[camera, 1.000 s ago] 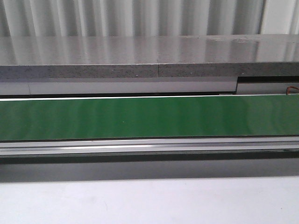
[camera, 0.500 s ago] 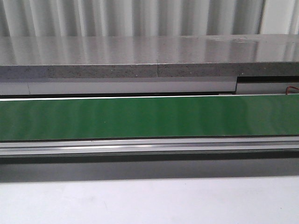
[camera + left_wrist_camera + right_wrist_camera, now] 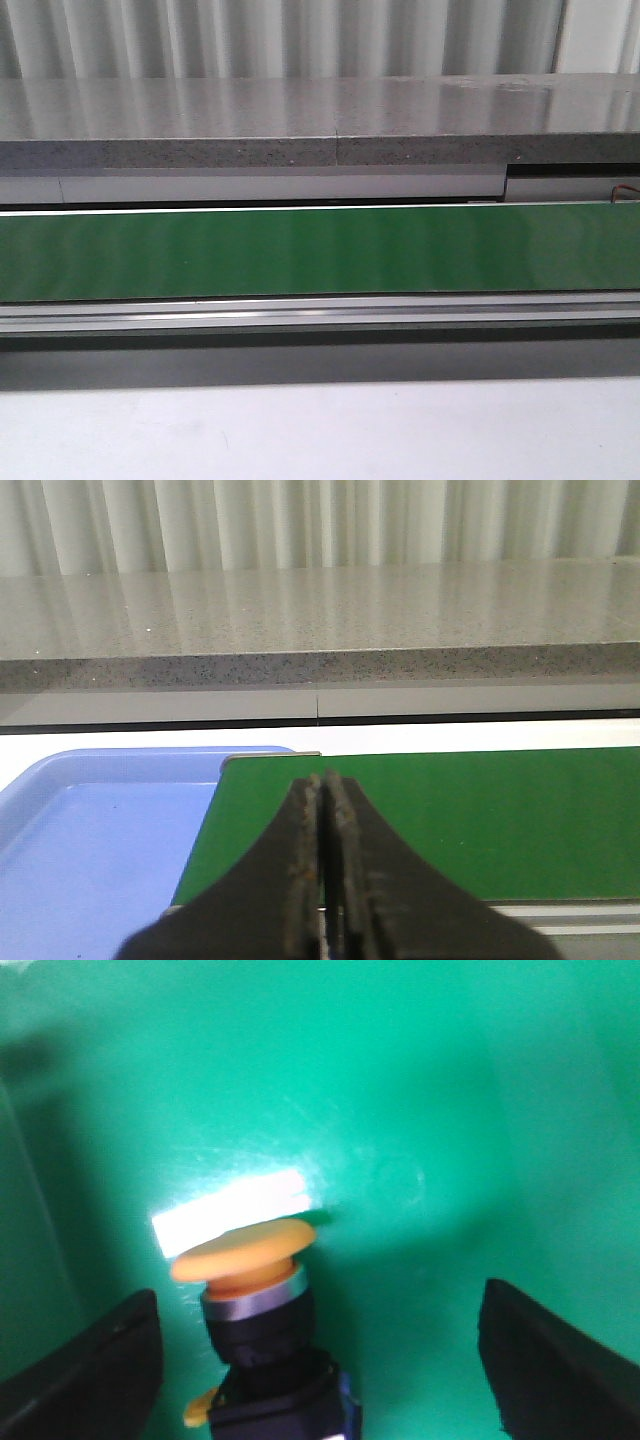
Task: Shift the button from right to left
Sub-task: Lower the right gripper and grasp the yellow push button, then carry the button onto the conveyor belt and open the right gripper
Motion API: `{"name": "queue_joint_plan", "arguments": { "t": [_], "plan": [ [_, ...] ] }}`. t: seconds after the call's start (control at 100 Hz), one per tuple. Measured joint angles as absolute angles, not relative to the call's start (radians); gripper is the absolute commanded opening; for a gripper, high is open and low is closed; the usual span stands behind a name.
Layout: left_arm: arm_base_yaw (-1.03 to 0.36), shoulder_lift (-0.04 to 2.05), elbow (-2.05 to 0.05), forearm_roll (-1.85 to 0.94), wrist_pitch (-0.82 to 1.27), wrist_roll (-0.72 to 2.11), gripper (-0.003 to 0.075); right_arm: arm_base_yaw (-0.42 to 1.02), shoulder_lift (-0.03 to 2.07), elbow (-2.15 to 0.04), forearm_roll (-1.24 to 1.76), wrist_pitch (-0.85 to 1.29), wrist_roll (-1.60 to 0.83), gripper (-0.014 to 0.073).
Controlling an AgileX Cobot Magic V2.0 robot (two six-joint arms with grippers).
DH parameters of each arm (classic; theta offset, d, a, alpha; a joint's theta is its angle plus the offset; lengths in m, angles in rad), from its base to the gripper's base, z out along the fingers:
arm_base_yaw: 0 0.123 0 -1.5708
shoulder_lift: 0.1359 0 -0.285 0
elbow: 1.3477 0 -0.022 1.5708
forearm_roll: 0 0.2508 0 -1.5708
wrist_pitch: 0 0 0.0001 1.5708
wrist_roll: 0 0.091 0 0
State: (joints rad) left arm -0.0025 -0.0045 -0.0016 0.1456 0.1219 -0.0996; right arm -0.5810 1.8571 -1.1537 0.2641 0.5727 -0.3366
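The button (image 3: 255, 1300) shows only in the right wrist view. It lies tilted on a green surface (image 3: 420, 1100), with its yellow-orange cap over a silver ring, a black collar and a dark block with a blue edge. My right gripper (image 3: 318, 1300) is open around it. One finger (image 3: 95, 1370) stands close beside the button, and the other finger (image 3: 560, 1370) stands well apart from it. My left gripper (image 3: 322, 780) is shut on nothing and hovers over the end of the green belt (image 3: 480, 820). Neither gripper nor the button appears in the front view.
A blue tray (image 3: 90, 850) sits beside the belt's end in the left wrist view. The green belt (image 3: 320, 250) runs across the front view, with a grey stone counter (image 3: 300, 120) behind it and a metal rail (image 3: 320, 315) in front. A white patch (image 3: 230, 1210) lies by the button's cap.
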Motion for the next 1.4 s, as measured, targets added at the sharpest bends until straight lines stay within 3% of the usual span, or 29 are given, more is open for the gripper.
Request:
{"name": "queue_joint_plan", "arguments": {
  "t": [0.16, 0.33, 0.4, 0.72, 0.95, 1.4],
  "plan": [
    [-0.002, -0.004, -0.002, 0.146, 0.122, -0.1, -0.002, -0.572, 1.895, -1.154, 0.264, 0.564, -0.351, 0.0576],
    [-0.002, -0.004, -0.002, 0.146, 0.122, -0.1, -0.002, -0.57, 1.904, -1.154, 0.266, 0.562, -0.352, 0.0321],
    [-0.002, -0.004, -0.002, 0.146, 0.122, -0.1, -0.002, -0.57, 1.904, -1.156, 0.276, 0.56, -0.353, 0.0269],
    [-0.002, -0.004, -0.002, 0.146, 0.122, -0.1, -0.002, -0.57, 1.882, -1.156, 0.308, 0.562, -0.353, 0.0267],
    [-0.002, -0.004, -0.002, 0.146, 0.122, -0.1, -0.002, -0.558, 1.736, -1.156, 0.309, 0.597, -0.356, 0.0267],
    [-0.002, -0.004, -0.002, 0.146, 0.122, -0.1, -0.002, -0.416, 1.526, -1.156, 0.312, 0.778, -0.356, 0.0267]
  ]
}}
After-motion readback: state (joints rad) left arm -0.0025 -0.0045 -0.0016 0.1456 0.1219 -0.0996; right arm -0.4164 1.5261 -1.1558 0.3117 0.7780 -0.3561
